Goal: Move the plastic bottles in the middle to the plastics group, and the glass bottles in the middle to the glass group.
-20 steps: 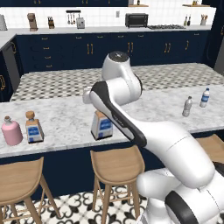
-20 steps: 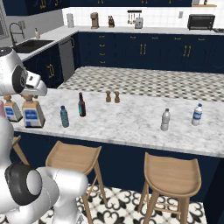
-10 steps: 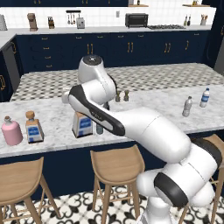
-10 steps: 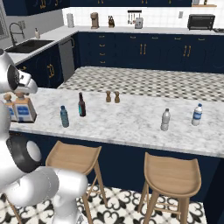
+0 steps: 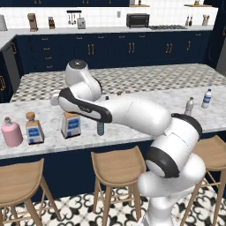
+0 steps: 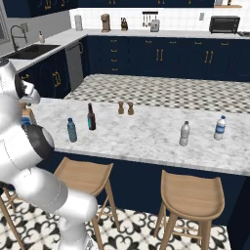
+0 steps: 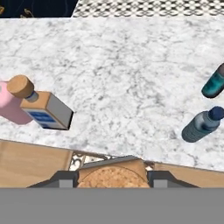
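You've got the gripper (image 7: 113, 178) pinching a square clear cork-stoppered bottle with a blue label (image 5: 71, 124) at its cork, with a finger on each side of it; the bottle stands upright, its base at the white marble desk (image 5: 145, 106), though contact with the surface can't be judged. Landmark: the squat round pink flask (image 5: 11, 132) at the desk's left end. The second square cork-stoppered bottle (image 5: 33, 129) stands just beside the flask on its right; the gripped bottle is next to the right, near but apart. Further right of the flask are the small translucent teal-blue bottle (image 6: 72, 130) and the slim dark long-necked bottle (image 6: 91, 117). Well apart, at the far end from the flask, stand the grey-clear ribbed bottle (image 6: 184, 134) and the blue-capped white water bottle (image 6: 220, 128).
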Available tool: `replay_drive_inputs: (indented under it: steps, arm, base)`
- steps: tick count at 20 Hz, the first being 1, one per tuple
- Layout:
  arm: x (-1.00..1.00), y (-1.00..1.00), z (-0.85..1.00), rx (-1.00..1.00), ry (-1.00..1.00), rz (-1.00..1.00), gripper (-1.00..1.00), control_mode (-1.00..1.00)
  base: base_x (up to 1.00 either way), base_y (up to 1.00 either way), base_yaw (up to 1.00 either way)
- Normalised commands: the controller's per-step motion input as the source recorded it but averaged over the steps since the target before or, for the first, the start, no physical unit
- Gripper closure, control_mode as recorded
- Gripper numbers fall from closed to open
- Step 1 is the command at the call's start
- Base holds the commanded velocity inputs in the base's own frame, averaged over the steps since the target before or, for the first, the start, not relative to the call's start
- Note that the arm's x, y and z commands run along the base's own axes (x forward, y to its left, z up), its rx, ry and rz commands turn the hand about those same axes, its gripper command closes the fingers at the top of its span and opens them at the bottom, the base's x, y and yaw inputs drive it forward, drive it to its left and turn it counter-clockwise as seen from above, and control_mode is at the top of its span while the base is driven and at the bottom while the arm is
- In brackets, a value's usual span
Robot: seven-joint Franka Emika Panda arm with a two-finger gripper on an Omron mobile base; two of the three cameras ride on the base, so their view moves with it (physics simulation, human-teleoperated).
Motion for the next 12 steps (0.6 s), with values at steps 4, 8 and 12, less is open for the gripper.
replay_drive_inputs:
  steps: [4,8,12]
  arm:
    - [0.21,0.43,-0.37,0.00,0.00,0.07,1.00,-1.00]
    - [0.16,0.28,-0.41,0.00,0.00,0.09,1.00,-1.00]
    - [0.26,0.14,-0.25,0.00,0.00,0.03,1.00,-1.00]
  base:
    - [0.00,0.00,0.00]
    - [0.00,0.00,0.00]
    - [0.00,0.00,0.00]
